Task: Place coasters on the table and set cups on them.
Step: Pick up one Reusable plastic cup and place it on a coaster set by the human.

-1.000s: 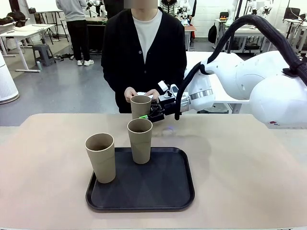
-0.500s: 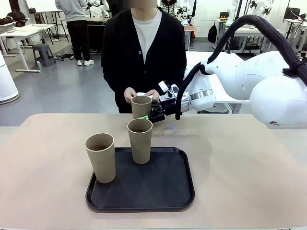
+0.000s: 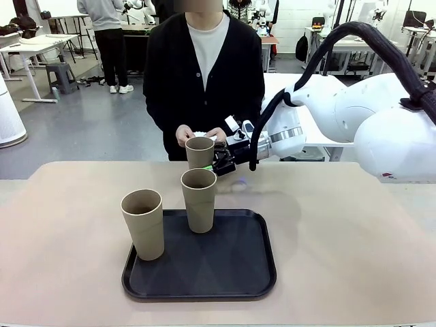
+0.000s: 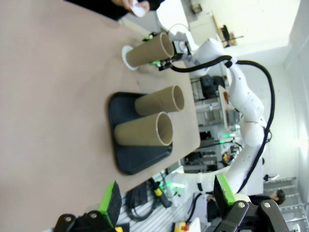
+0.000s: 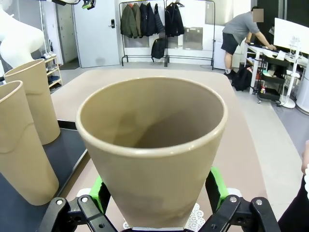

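Cup [image 3: 199, 151] between the right gripper's open fingers, on a coaster [image 4: 128, 57] at the far side of the table [image 3: 354, 259].
Black tray [image 3: 238, 272] bears two more cups [image 3: 143, 225] [image 3: 199, 201], upright and apart. Green pads [image 5: 216, 187] flank the released cup's lower wall on both sides; its base rests on the lacy coaster. Left gripper [image 4: 167, 195] hangs with fingers spread wide, touching nothing.

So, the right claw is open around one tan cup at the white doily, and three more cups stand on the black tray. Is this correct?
Not quite. The front view shows two cups on the black tray, not three: the left cup and the middle cup. The rest is correct: the right claw is open around one tan cup at the white doily.
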{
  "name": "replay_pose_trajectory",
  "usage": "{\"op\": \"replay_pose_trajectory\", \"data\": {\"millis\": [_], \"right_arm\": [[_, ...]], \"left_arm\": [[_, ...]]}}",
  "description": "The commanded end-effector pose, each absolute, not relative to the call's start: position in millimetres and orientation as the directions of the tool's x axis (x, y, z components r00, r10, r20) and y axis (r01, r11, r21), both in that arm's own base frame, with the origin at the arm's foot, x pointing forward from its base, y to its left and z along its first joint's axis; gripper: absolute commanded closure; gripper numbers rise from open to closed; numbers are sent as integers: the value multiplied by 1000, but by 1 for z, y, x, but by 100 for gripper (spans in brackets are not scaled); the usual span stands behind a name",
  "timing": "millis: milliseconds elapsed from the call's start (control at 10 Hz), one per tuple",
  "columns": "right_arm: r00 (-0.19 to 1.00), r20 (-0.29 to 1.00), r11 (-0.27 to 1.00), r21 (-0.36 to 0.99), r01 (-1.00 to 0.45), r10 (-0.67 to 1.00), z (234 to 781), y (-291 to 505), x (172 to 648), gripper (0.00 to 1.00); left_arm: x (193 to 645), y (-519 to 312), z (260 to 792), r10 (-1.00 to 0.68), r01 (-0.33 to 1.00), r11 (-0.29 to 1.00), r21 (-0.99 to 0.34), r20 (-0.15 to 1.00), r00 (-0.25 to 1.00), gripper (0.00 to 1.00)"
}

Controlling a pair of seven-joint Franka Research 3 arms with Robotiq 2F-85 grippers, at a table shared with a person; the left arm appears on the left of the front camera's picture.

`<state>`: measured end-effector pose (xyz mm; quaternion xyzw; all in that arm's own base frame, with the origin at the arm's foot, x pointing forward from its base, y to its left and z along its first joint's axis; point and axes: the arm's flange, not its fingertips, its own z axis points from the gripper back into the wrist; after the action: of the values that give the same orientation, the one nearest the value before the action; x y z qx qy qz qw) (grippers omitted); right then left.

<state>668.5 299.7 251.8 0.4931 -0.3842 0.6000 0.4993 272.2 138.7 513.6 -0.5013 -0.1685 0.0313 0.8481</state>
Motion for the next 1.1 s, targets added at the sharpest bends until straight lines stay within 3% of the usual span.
{"op": "replay_pose_trajectory", "data": {"millis": [0, 1000], "right_arm": [[-34, 971, -228, 22, -973, 238, 251, 299, 677, 0], [-28, 952, -179, 29, -983, 306, 267, 265, 687, 0]], "left_arm": [[273, 140, 514, 219, 139, 490, -860, 276, 936, 0], [273, 140, 514, 219, 139, 490, -860, 276, 936, 0]]}}
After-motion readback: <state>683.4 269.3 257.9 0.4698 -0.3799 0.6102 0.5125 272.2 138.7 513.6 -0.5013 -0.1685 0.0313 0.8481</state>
